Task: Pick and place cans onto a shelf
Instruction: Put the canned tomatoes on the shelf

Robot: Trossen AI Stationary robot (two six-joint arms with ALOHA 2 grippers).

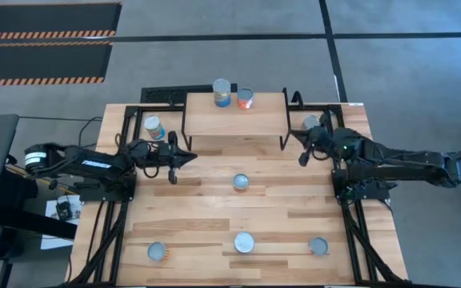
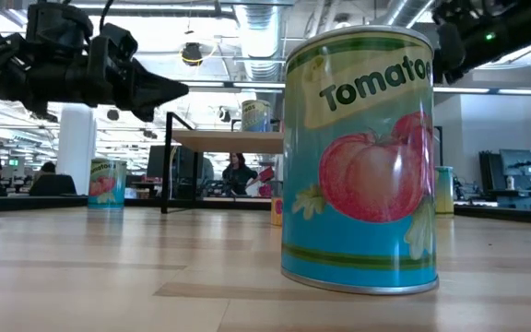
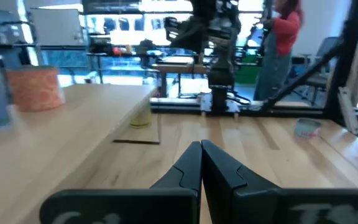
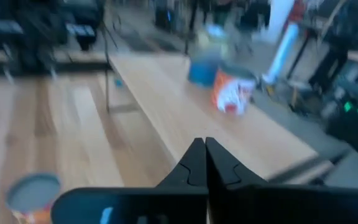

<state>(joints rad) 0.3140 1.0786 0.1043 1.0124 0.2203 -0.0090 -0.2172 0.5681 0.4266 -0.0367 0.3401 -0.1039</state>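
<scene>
The shelf (image 1: 234,120) stands at the table's far middle, with a blue-and-white can (image 1: 222,92) and an orange-red can (image 1: 245,98) upright on its top. Other cans stand on the table: one left of the shelf (image 1: 154,127), one right of it (image 1: 310,123), one in the middle (image 1: 240,182) and three along the near edge (image 1: 157,252) (image 1: 244,242) (image 1: 318,246). My left gripper (image 1: 189,158) is shut and empty, off the shelf's near left corner. My right gripper (image 1: 293,140) is shut and empty at the shelf's right end (image 4: 185,118).
The shelf's black legs (image 1: 184,128) (image 1: 285,132) stand close to both grippers. In the low view a tomato-labelled can (image 2: 358,157) fills the foreground. People stand in the room beyond the table (image 3: 281,43). Bare tabletop (image 1: 198,216) lies between the middle can and the near row.
</scene>
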